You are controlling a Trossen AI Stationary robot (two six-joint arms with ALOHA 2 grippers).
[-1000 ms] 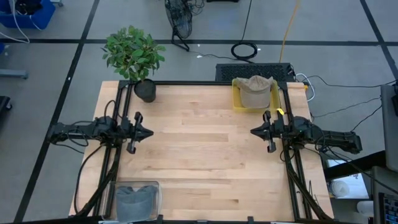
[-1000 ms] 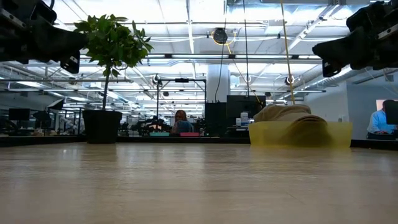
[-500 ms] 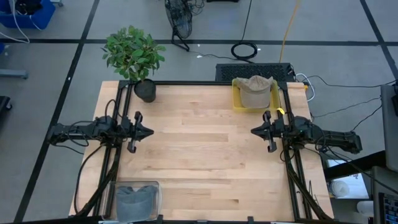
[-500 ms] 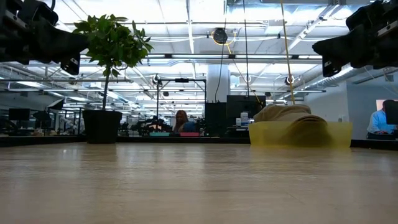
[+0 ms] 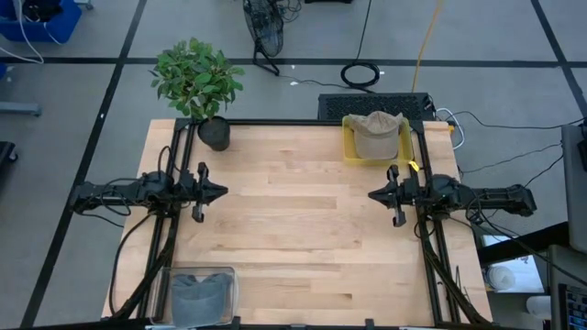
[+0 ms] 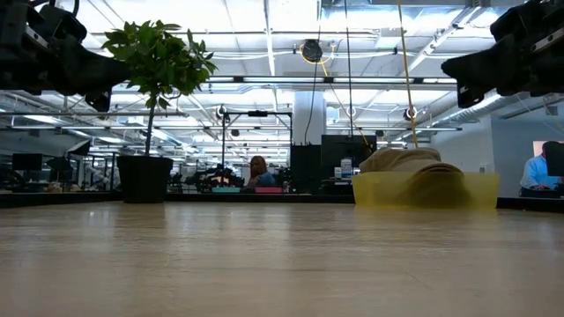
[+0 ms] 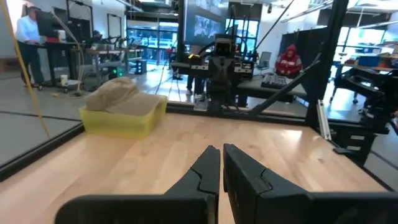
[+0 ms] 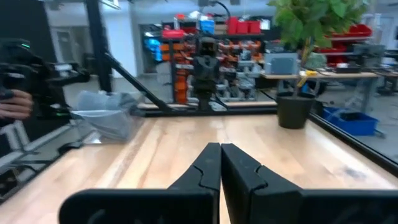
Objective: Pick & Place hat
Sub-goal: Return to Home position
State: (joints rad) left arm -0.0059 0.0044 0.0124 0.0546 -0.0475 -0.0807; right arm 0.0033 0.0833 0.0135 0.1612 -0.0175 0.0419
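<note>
We list one brown cap (image 5: 376, 127): tan-brown fabric with a soft rounded crown, lying inside the yellow bin (image 5: 348, 152), filling most of it. We list one yellow bin: shallow, rectangular, upright on the table (image 5: 303, 229) at its far edge, toward the right side. In the low view the cap's crown humps above the bin's rim.

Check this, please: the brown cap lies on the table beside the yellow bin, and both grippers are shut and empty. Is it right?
Not quite. The brown cap lies inside the yellow bin, not beside it, as the high view shows. The left gripper and the right gripper are indeed shut and empty.
</note>
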